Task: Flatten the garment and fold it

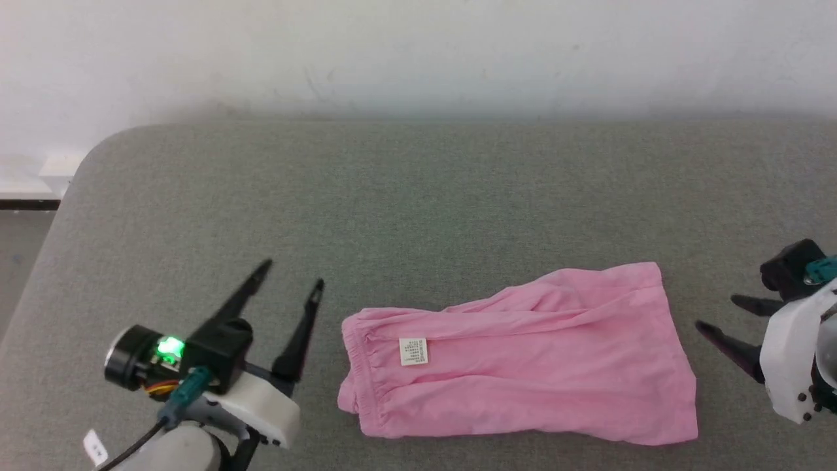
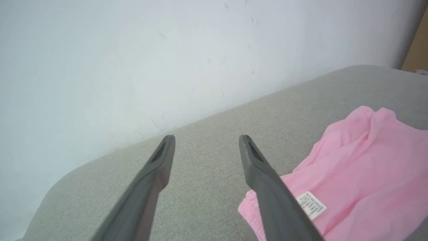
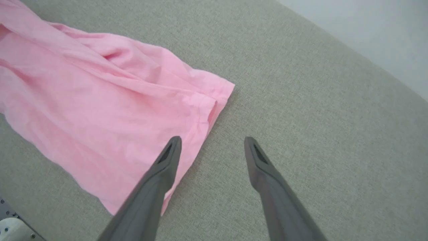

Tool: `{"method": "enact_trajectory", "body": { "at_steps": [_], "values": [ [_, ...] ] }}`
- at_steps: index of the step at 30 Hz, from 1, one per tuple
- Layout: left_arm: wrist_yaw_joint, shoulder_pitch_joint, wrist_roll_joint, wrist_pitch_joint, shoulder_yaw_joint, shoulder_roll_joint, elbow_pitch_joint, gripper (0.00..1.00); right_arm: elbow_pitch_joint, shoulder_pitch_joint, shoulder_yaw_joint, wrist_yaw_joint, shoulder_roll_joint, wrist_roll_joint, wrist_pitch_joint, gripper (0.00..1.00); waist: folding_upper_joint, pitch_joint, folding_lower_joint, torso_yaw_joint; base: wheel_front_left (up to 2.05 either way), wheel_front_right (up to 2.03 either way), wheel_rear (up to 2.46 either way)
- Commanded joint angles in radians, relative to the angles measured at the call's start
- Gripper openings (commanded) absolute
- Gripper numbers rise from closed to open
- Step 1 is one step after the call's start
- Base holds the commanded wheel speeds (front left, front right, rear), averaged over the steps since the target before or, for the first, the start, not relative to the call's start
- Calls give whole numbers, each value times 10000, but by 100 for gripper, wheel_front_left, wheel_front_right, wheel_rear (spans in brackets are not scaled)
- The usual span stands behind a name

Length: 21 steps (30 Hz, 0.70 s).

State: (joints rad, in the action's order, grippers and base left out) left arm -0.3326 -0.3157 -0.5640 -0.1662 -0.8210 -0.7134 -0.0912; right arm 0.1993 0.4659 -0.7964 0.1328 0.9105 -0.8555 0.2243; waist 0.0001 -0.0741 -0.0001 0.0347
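Note:
The garment [image 1: 523, 356], light pink shorts, lies folded lengthwise on the grey table [image 1: 418, 196], gathered waistband to the left with a small white label [image 1: 413, 351] on top and the leg hems to the right. My left gripper [image 1: 293, 273] stands open just left of the waistband, holding nothing. In the left wrist view its fingers [image 2: 157, 170] are apart over bare table with the garment [image 2: 354, 174] to their right. My right gripper [image 1: 719, 314] is open just right of the hems; in the right wrist view the garment's hem [image 3: 200, 110] lies by the left fingertip.
A white wall [image 1: 418, 52] runs along the table's far edge. The table's rounded left corner [image 1: 98, 157] drops off toward the floor. Bare grey surface stretches behind the garment and on both sides of it.

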Motion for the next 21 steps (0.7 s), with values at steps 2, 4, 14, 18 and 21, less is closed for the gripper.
{"method": "enact_trajectory", "body": {
  "at_steps": [2, 4, 14, 18, 21],
  "values": [
    [-580, 291, 65, -505, 451, 190, -148, 100, -156, -29, 110, -21, 79, 51, 1079, 100, -1, -99, 1, 130, 0, 0, 0],
    [-974, 351, 268, -764, 757, 375, -134, 100, -166, 73, 272, -21, 61, 104, 1889, 100, -1, -188, 1, 197, 0, 0, 0],
    [-2074, 1578, 1957, -953, 3708, 2697, -306, 100, 911, 450, 548, -21, -1235, 585, 3656, 100, -1, -650, 1, 472, 0, 0, 0],
    [-1625, 2101, 2654, -954, 4581, 3533, -148, 100, 1707, 500, 636, -21, -1758, 752, 3559, 100, -1, -817, 1, 745, 0, 0, 0],
    [-1001, 2234, 3084, -954, 5080, 4093, 87, 100, 2328, 314, 495, -21, -2038, 891, 3512, 100, -1, -864, 1, 927, 0, 0, 0]
  ]
}}
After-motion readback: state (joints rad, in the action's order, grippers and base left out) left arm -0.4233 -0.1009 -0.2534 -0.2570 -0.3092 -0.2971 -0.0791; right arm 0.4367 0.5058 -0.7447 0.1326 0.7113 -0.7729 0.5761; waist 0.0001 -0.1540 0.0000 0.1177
